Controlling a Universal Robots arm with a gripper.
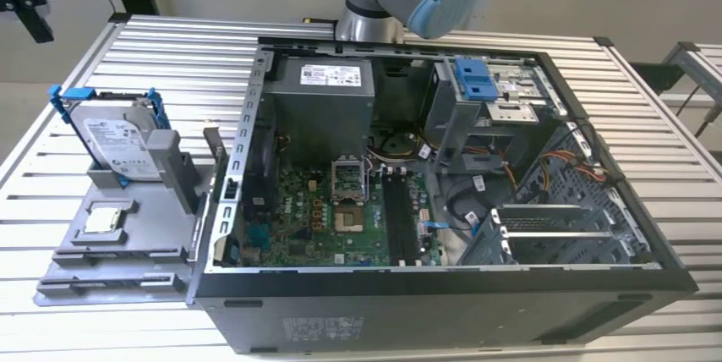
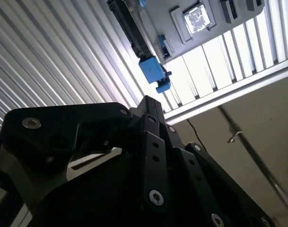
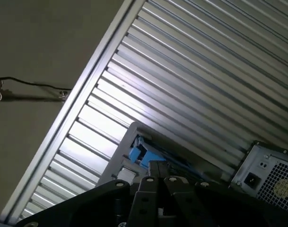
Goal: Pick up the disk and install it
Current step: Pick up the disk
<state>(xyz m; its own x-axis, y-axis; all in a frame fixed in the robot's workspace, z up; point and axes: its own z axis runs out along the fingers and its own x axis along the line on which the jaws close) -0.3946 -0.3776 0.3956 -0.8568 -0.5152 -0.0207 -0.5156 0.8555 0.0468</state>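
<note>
- The disk point(image 1: 113, 146) stands on edge in a grey holder point(image 1: 113, 271) on the exterior view's left, outside the computer case point(image 1: 451, 298).
- Its white label faces the camera in the exterior view. Its blue bracket point(image 1: 70, 92) runs round the top and sides.
- The holder rests on a slatted metal table point(image 1: 169, 49), just beside the wall of the case.
- A small square processor chip point(image 1: 104, 220) lies flat in the holder, just in front of the disk.
- In the second wrist view the gripper point(image 2: 150, 100) hangs above the table, its black body in the foreground. The disk's blue bracket end lies beyond its tip, apart from it.
- In the first wrist view the same blue end shows just past the gripper.
- The gripper is closed.
- A black shape in the upper corner on the exterior view's left may be the gripper, though it is cut off by the edge.
- The case lies open on its side. Its power supply point(image 1: 321, 91) sits towards the arm's base point(image 1: 373, 2), and a drive bay with a blue latch point(image 1: 476, 81) sits beside that.
</note>
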